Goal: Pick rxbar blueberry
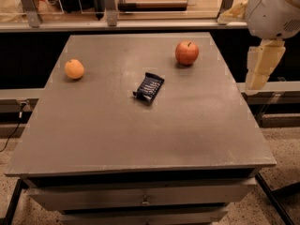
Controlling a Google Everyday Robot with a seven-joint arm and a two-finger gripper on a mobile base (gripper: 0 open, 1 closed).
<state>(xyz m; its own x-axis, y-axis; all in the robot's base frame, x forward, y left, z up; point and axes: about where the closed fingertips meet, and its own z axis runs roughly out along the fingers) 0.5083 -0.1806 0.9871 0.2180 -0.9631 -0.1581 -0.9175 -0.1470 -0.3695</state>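
The rxbar blueberry point(149, 87), a small flat dark navy wrapper with pale lettering lines, lies near the middle of the grey table point(140, 135), turned at a slant. My gripper point(259, 71) hangs at the far right of the camera view, off the table's right edge and above floor level. It sits below the white rounded arm joint point(274, 8), well to the right of the bar and holding nothing.
A red apple point(187, 53) sits at the back right of the table. A round orange fruit point(74, 69) sits at the back left. A shelf rail point(117, 25) with posts runs behind the table. Drawers point(140, 198) show below the front edge.
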